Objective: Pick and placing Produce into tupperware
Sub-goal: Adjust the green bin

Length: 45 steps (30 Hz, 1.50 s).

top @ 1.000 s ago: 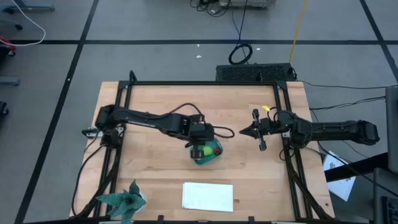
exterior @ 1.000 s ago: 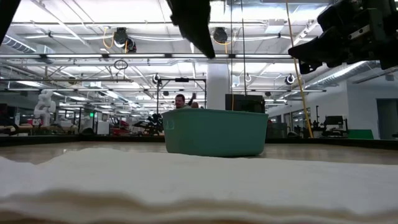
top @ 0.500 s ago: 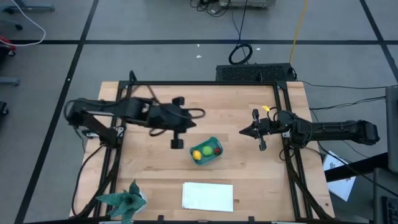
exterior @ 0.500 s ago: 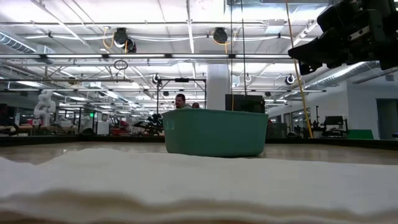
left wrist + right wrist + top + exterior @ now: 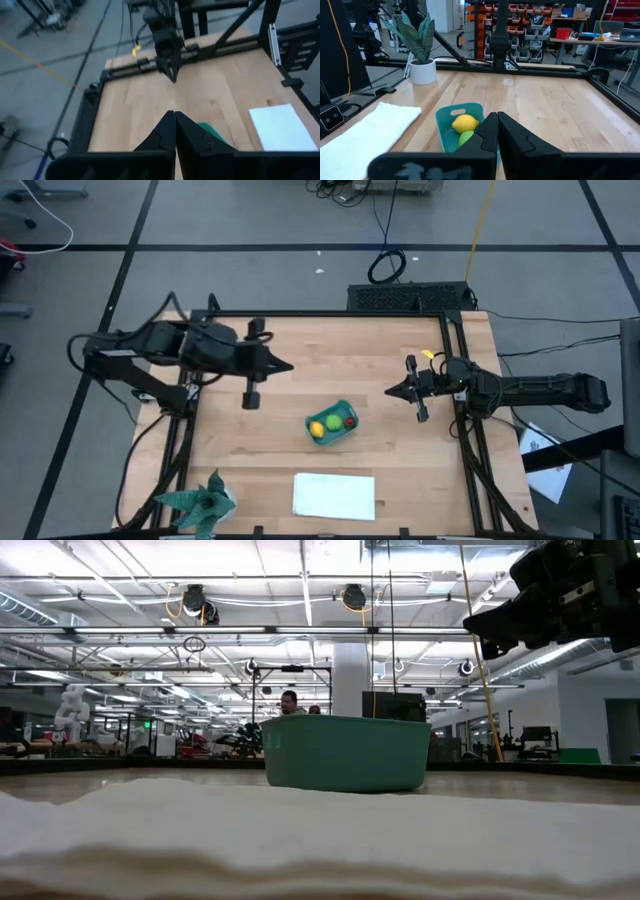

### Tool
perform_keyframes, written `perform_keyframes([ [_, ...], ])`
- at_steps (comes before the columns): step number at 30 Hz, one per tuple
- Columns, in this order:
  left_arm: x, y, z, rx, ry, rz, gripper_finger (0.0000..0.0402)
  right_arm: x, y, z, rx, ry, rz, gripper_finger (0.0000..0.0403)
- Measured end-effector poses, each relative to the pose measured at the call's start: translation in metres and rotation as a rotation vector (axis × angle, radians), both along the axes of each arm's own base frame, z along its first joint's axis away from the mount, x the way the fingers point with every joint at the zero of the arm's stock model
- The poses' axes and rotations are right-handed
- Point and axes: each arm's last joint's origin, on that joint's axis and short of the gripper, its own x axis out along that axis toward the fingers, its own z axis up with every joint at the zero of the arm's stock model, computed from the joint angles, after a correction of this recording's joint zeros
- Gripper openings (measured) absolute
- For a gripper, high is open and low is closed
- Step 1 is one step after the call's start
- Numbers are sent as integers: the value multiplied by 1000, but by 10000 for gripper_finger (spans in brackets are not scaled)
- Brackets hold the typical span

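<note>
1. Small teal-blue rounded plastic tub point(image 5: 333, 424) sits mid-tabletop point(image 5: 390, 470); yellow lemon-shaped fruit point(image 5: 316, 428), round green fruit point(image 5: 333, 422) and tiny red fruit point(image 5: 349, 421) lie inside.
2. Flat white sheet point(image 5: 334, 495) and spiky teal leafy plant point(image 5: 198, 504) lie near the front edge.
3. Left gripper point(image 5: 290, 367) and right gripper point(image 5: 388, 392): fingers closed, empty, both clear of the tub.

Three fruits point(image 5: 331, 423), one tub point(image 5: 322, 440), one white sheet point(image 5: 334, 495), one plant point(image 5: 200, 504).
</note>
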Motion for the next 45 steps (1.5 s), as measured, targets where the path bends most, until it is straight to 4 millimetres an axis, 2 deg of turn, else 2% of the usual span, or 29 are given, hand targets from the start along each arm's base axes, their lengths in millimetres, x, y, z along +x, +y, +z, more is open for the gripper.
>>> perform_keyframes([
  [9, -21, 11, 15, 63, -71, -3, 2, 0, 0, 0, 1, 4, 0, 0],
  [22, -64, 58, 35, 27, -181, 241, 1, 0, 0, 0, 2, 4, 0, 0],
  [32, -87, 64, 43, -10, -241, 251, 2, 0, 0, 0, 1, 4, 0, 0],
  [39, -89, 65, 29, -36, -222, 274, 1, 0, 0, 0, -2, 0, 0, 0],
  [41, -93, 65, 25, -56, -263, 285, 1, 0, 0, 1, -3, -4, 0, 0],
  [45, -100, 64, 3, -82, -335, 287, 1, 0, 0, 2, -5, -17, 0, 0],
])
